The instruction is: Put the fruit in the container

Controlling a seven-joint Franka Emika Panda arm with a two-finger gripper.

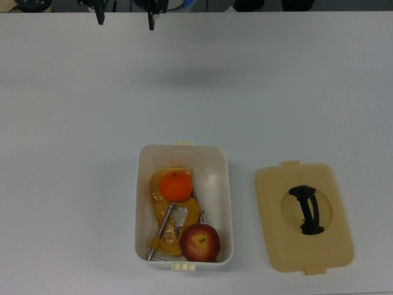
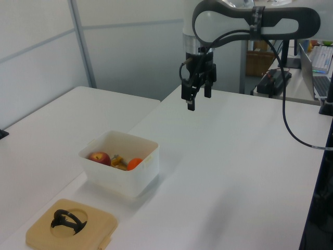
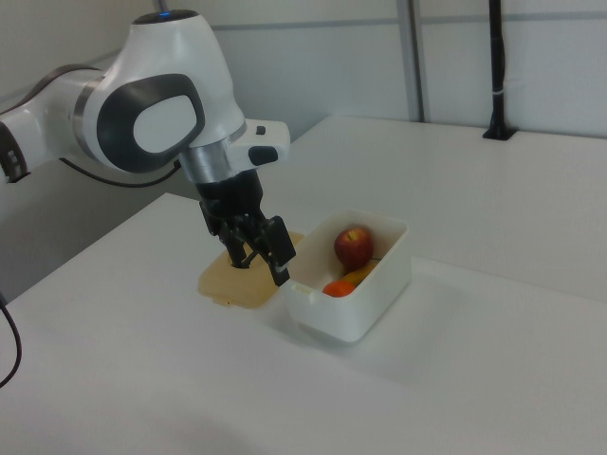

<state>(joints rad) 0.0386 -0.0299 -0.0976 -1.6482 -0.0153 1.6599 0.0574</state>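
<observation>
fruit is inside the container (image 1: 227,203): the orange mandarin (image 1: 175,185) sits near the middle of the white tub, and the dark red apple (image 1: 200,242) lies at the end nearest the top view's bottom edge; both rest on or against yellow c-clamps (image 1: 161,212) that share the tub, a metal screw of one showing between the two fruits; in the left view the apple (image 2: 98,157) is toward the left view's left and the mandarin (image 2: 134,163) toward its right, with the clamps (image 2: 118,162) between them; in the right view the apple (image 3: 353,247) stands behind the mandarin (image 3: 338,288); the container stands upright and uncovered on the white table (image 1: 295,86); its beige lid (image 1: 304,217) with black handle (image 1: 307,210) lies flat on the table beside it, on the top view's right, apart from the tub; gripper (image 2: 199,96) hangs in the air above the table, well apart from the container and well above it, fingers pointing down; the two fingers stand spread with a clear gap and nothing between them, released; in the top view only the fingertips (image 1: 150,22) show at the upper edge; in the right view the gripper (image 3: 261,256) appears in front of the lid, overlapping it only by line of sight.
</observation>
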